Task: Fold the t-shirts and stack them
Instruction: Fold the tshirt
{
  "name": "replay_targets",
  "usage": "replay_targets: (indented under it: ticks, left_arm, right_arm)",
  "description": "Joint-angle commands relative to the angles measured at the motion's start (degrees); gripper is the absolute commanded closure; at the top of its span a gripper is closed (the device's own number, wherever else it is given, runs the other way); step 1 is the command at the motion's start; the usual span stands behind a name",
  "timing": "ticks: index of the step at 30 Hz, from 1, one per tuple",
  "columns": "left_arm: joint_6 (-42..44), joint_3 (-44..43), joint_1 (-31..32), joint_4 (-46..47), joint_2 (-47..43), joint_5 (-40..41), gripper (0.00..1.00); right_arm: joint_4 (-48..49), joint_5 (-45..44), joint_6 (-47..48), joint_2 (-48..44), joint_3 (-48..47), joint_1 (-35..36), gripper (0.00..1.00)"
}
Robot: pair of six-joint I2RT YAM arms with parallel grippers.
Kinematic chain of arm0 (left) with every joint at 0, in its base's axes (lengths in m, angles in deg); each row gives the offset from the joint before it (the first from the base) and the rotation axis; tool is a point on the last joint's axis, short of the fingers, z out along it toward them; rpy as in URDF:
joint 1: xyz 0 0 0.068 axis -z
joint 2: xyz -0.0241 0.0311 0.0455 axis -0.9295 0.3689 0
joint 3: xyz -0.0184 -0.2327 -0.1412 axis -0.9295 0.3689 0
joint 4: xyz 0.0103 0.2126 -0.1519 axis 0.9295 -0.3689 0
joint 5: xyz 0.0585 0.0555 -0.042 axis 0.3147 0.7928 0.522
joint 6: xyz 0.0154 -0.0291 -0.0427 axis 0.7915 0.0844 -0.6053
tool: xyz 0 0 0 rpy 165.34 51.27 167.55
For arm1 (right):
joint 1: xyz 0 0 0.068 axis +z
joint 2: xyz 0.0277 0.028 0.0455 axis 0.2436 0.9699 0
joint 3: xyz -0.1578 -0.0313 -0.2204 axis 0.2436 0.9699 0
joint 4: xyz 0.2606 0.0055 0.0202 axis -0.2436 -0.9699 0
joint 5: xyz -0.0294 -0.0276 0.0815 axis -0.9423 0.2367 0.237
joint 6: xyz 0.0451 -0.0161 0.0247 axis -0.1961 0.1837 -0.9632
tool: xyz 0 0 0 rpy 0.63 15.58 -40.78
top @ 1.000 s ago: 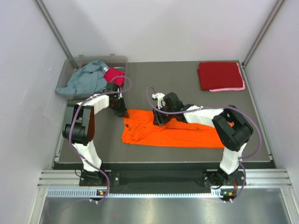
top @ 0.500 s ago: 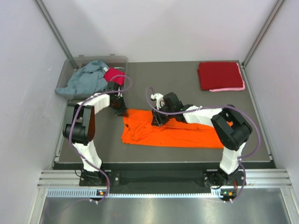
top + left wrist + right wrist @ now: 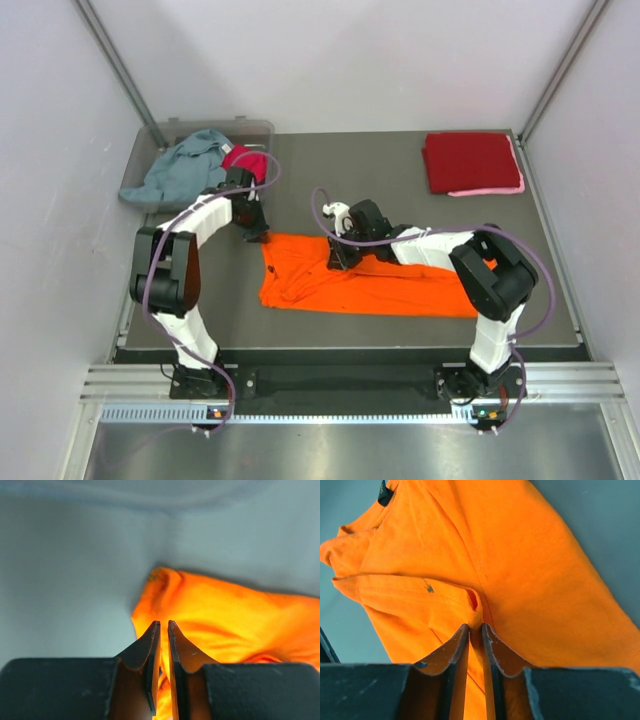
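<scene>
The orange tee (image 3: 400,288) lay across the middle of the table (image 3: 380,190) in a long band from left to right. It was bright and plain, wrinkled at its left end and smoother toward the right. In the right wrist view a seam ran along it and a hemmed flap lay folded over.

The right gripper (image 3: 475,626) was clenched on a small ridge of this cloth, which puckered up between the tips. The left gripper (image 3: 161,625) stood at the tee's far left corner with only a thin slit between its jaws; whether they pinched cloth could not be told.

A red tee (image 3: 470,160) lay folded at the far right corner on a pink tee (image 3: 487,191), of which only an edge showed. A grey-blue tee (image 3: 185,172) and a magenta tee (image 3: 245,160) lay rumpled at the bin (image 3: 215,125), far left.
</scene>
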State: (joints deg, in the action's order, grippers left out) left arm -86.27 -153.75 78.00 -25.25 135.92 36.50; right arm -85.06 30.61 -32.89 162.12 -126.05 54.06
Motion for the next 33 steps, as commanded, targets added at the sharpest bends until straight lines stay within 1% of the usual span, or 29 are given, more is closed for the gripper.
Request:
replay_targets:
  ticks: [1, 4, 5, 7, 15, 18, 21, 25, 28, 29, 33]
  left_arm:
    - [1.08, -0.22, 2.21, -1.37, -6.90, 0.31, 0.83]
    - [0.30, 2.50, 3.18, -0.59, -9.02, -2.85, 0.83]
    - [-0.14, 3.47, 3.79, -0.23, -9.63, -5.04, 0.83]
    - [-0.50, 6.45, 4.85, 0.21, -11.56, -5.94, 0.83]
    - [-4.01, 14.11, 12.14, -0.84, -21.48, -0.06, 0.86]
    - [-7.43, 18.23, 14.60, 0.56, -24.82, -0.23, 0.89]
    - [-9.89, 21.22, 16.80, 2.40, -27.21, -0.06, 0.90]
    - [-11.57, 23.34, 18.74, 3.02, -28.27, 0.38, 0.91]
    - [-12.45, 24.66, 19.79, 3.63, -28.80, 0.74, 0.91]
    - [-12.71, 25.19, 19.79, 3.99, -29.14, 0.65, 0.91]
    - [-13.51, 28.09, 19.88, 6.01, -28.89, 0.12, 0.91]
  right_arm:
    - [1.26, 0.45, 0.96, -2.88, 1.84, -0.15, 0.82]
    - [1.79, -1.83, 0.79, -3.93, 3.25, -0.15, 0.82]
    - [1.88, -2.37, 0.61, -4.11, 3.43, -0.06, 0.82]
    - [2.14, -3.68, 0.44, -4.29, 3.69, -0.15, 0.83]
    - [1.18, -3.95, 0.26, -2.44, 1.58, -0.15, 0.85]
    - [1.00, -3.95, 0.43, -2.70, 1.58, -0.15, 0.82]
    - [0.48, -4.04, 0.44, -2.62, 0.97, -0.33, 0.82]
    - [-0.23, -3.87, 0.52, -2.09, 0.00, -0.24, 0.82]
    - [-0.23, -3.69, 0.35, -1.91, 0.17, -0.33, 0.79]
    - [-0.23, -3.78, 0.35, -2.00, 0.35, -0.41, 0.76]
    - [-0.23, -3.78, 0.44, -1.65, 0.53, -0.50, 0.76]
